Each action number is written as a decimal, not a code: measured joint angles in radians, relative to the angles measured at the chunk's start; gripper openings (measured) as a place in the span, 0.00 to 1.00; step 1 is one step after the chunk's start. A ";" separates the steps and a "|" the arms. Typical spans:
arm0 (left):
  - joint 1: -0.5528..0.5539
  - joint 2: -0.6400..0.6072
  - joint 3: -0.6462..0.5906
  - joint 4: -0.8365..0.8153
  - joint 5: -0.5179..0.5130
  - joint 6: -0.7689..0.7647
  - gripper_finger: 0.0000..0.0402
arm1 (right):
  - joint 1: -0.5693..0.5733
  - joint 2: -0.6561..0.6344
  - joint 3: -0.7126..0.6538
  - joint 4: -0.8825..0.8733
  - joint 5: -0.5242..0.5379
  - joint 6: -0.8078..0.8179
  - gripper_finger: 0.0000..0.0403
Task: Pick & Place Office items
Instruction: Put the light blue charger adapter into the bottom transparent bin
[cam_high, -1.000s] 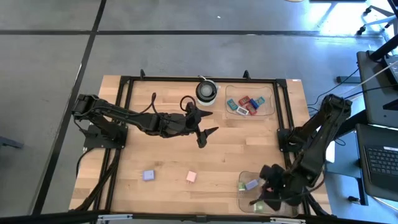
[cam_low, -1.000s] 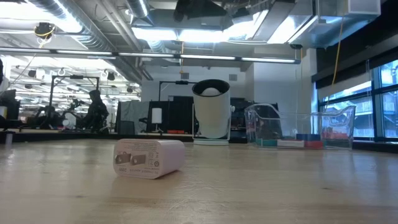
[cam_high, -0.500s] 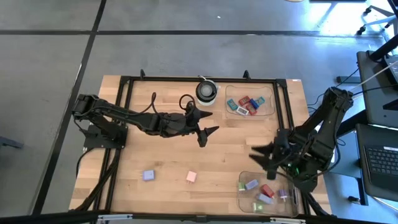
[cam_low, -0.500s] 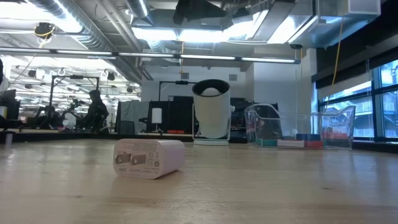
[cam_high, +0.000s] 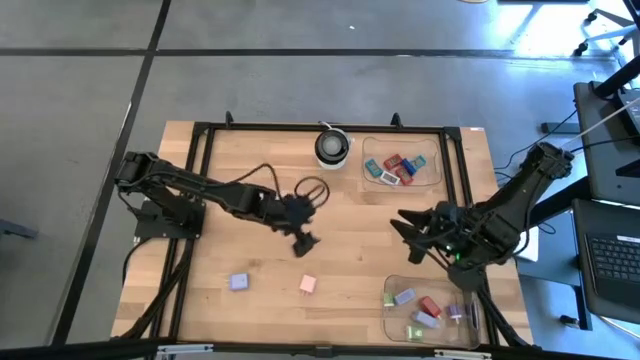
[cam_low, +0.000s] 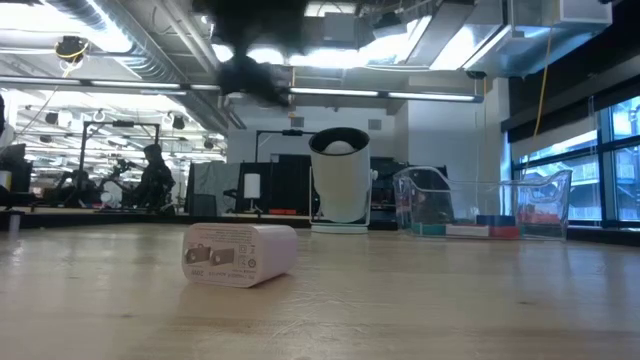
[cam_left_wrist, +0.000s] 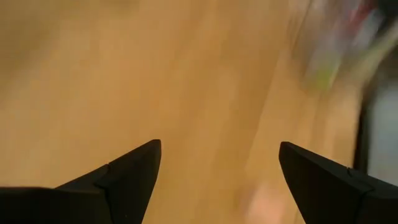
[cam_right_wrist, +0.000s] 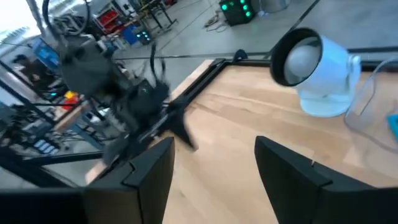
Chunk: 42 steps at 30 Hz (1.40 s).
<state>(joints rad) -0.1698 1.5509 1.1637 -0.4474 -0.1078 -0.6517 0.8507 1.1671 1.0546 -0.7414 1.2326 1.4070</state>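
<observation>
- A wooden tabletop (cam_high: 250, 160) framed by black rails was seen from above, with a dark arm reaching in from each side.
- Toward the near left, a lilac block (cam_high: 238, 282) was seen lying alone on the wood.
- The left hand (cam_high: 304, 243) was held over the middle of the tabletop, its fingers spread wide with nothing between them; bare wood was shown in the gap in its wrist view.
- Just beyond that hand, toward the near edge, a pink block (cam_high: 308, 285) was seen, not touched.
- At the far edge, a round white-and-black object (cam_high: 332, 147) was seen standing upright.
- Beside it, a far clear tray (cam_high: 430, 172) was seen holding red, blue and teal pieces.
- The right hand (cam_high: 402, 236) was held above the wood right of centre, fingers apart and empty.
- At the near right corner, a near clear tray (cam_high: 392, 322) was seen holding green, lilac, red and purple pieces.
</observation>
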 joint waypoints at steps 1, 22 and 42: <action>-0.007 0.000 0.000 -0.087 0.045 0.005 0.80 | -0.013 0.000 0.000 0.000 -0.004 -0.013 0.56; -0.482 0.002 -0.145 -0.566 0.128 0.010 0.80 | -0.266 0.000 0.000 0.000 -0.230 -0.112 0.56; -0.577 0.003 -0.385 -0.273 0.022 -0.247 0.80 | -0.359 0.000 0.000 0.015 -0.330 -0.112 0.56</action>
<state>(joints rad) -0.7471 1.5539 0.7784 -0.7208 -0.0860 -0.8986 0.4915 1.1671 1.0546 -0.7267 0.9028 1.2945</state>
